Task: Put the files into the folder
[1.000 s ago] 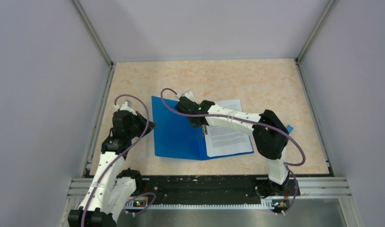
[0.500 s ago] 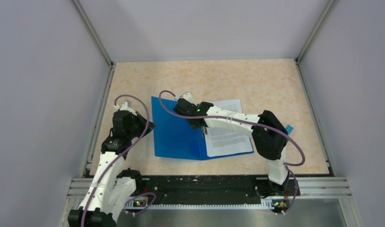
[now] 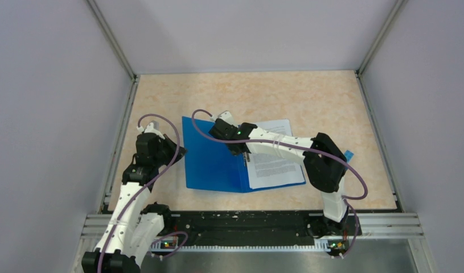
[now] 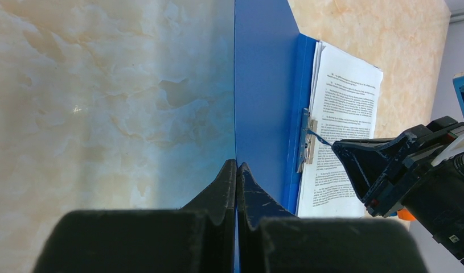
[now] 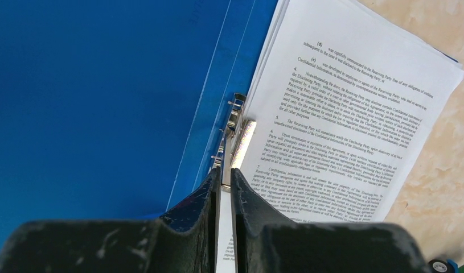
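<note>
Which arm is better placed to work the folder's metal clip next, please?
Right. The right gripper sits on the metal clip beside the files, while the left gripper pinches the folder at its outer cover edge, away from the clip.

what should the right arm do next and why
Probably finish pinching the clip lever and swing it flat to lock the files in. The right gripper is nearly closed around that lever, the files lie in the open folder with their edge at the clip, and the left gripper pins the cover's edge.
</note>
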